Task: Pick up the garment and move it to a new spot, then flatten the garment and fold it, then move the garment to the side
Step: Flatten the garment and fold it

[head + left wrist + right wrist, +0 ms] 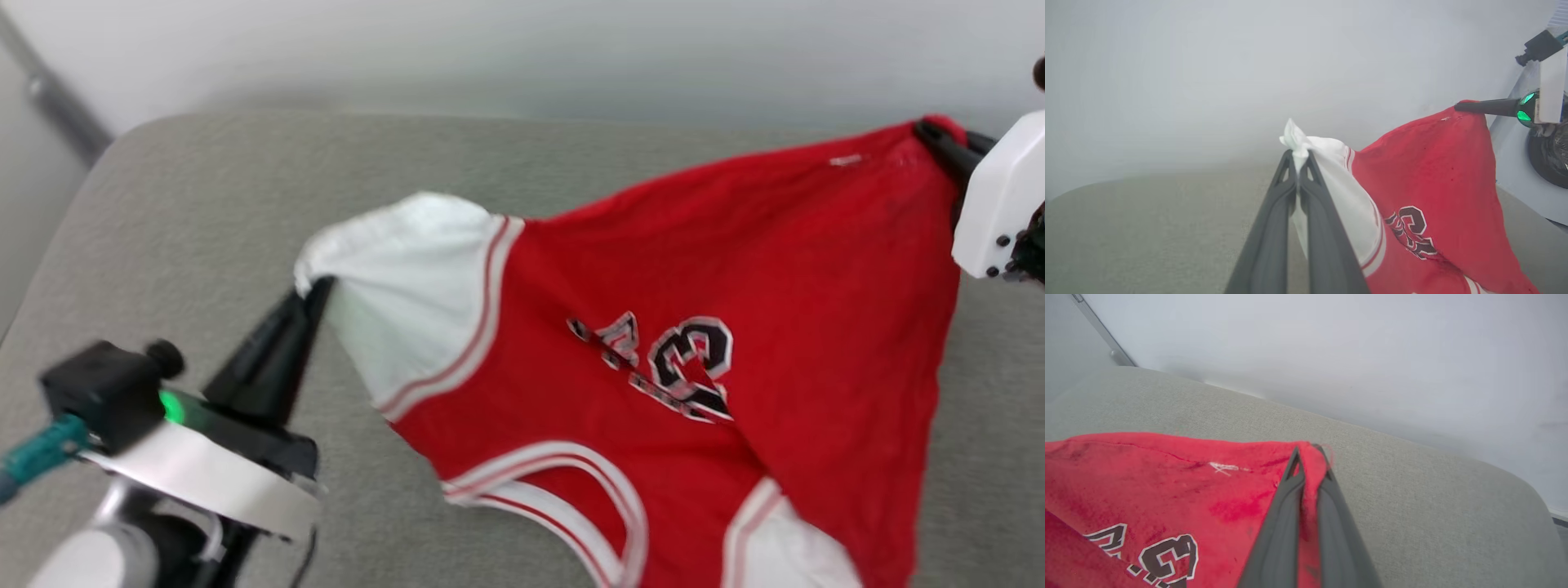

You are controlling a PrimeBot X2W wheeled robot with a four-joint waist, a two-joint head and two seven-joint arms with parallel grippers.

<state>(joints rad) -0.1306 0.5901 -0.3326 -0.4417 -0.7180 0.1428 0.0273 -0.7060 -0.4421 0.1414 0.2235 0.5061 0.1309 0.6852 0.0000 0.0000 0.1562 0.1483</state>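
The garment [653, 327], a red jersey T-shirt with white sleeves and dark white-outlined characters, hangs stretched between both grippers above a grey-green cushioned surface. My left gripper [314, 290] is shut on the tip of a white sleeve [1327, 163], which bunches above the left gripper [1299, 157] in its wrist view. At the upper right, my right gripper [931, 131] is shut on a red corner of the hem. In the right wrist view red cloth [1167, 477] wraps the shut right gripper [1310, 453]. The shirt's lower part trails down to the bottom edge.
The grey-green cushion [204, 204] has a rounded far-left corner and ends at a pale wall [522, 49]. A grey metal bar [57, 106] runs diagonally at the upper left. Bare cushion lies left of and behind the shirt.
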